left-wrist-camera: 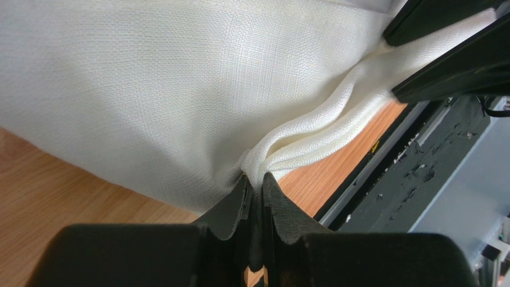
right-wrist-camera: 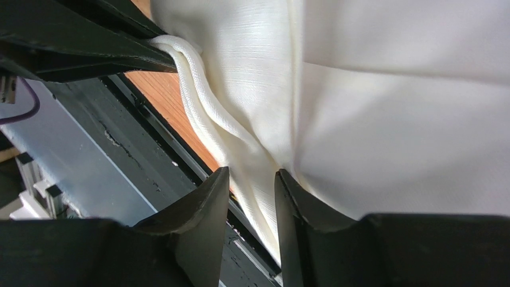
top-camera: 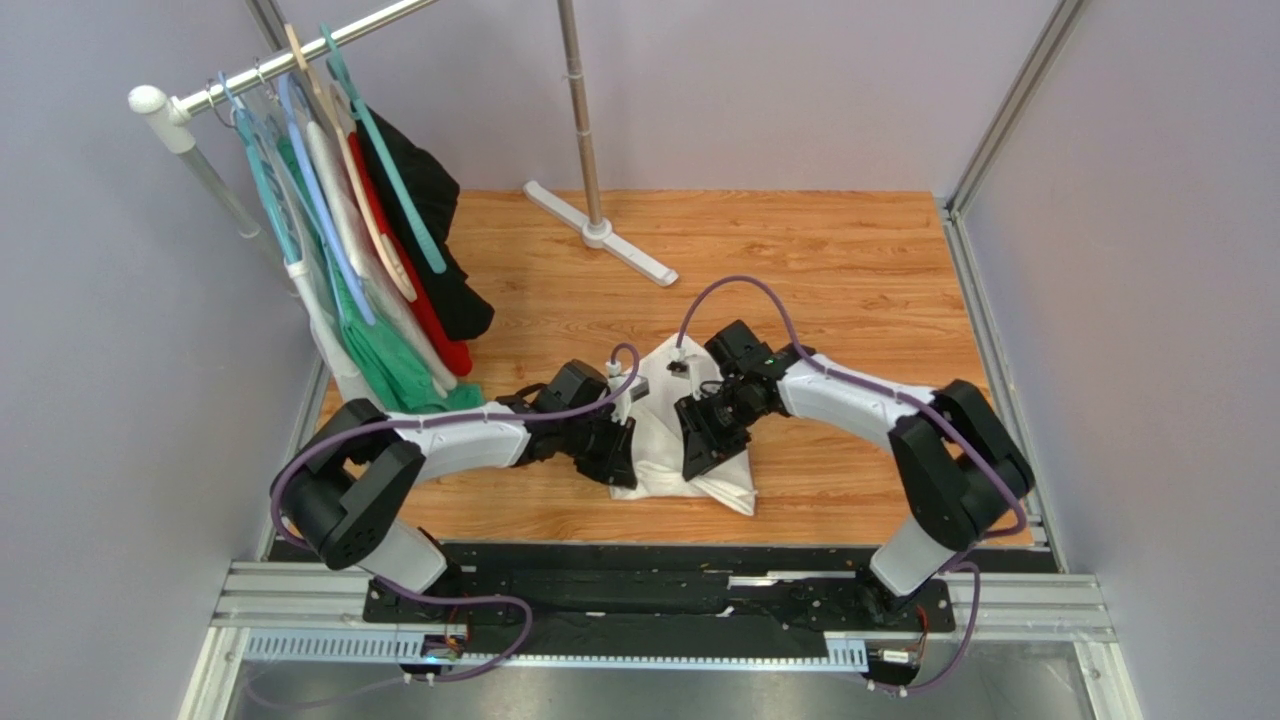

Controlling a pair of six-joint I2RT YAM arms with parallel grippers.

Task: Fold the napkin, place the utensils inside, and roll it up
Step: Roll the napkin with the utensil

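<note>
The white napkin (top-camera: pixel 669 435) lies bunched on the wooden table between my two grippers. My left gripper (top-camera: pixel 624 458) is at its left side; in the left wrist view it (left-wrist-camera: pixel 255 176) is shut on a gathered fold of the napkin (left-wrist-camera: pixel 149 89). My right gripper (top-camera: pixel 702 443) is at the cloth's right side. In the right wrist view its jaws (right-wrist-camera: pixel 251 173) stand apart, and a loose fold of the napkin (right-wrist-camera: pixel 389 119) hangs between them without being pinched. The two grippers are close together, each showing in the other's wrist view. The utensils are out of view.
A clothes rail with hangers and garments (top-camera: pixel 361 255) stands at the back left. A pole's white base (top-camera: pixel 601 233) rests on the wooden table (top-camera: pixel 842 270). The black mounting rail (top-camera: pixel 661 578) runs along the near edge, in front of the napkin.
</note>
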